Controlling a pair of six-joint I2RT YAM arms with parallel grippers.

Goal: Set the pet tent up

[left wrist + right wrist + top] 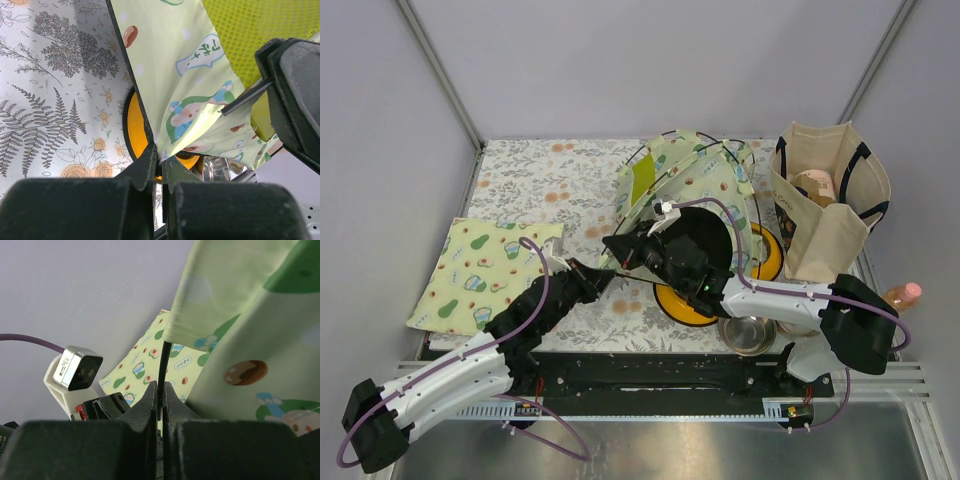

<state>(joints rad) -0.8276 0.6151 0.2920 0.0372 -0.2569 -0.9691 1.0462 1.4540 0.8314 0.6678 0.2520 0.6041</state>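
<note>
Left end effector (160, 167), right end effector (160, 396) pinching pet tent (705, 180); long axis runs far-right.

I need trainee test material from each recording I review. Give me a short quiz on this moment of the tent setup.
1. True or false: the flat mat lies apart from the pet tent, on the left arm's side.
2. Short answer: what open container stands at the table's right edge, beside the tent?
3. The right gripper is: A) shut on a thin black pole of the tent; B) shut on the flat mat; C) open, holding nothing.

Key: 1 true; 2 the tote bag; 3 A.
</note>
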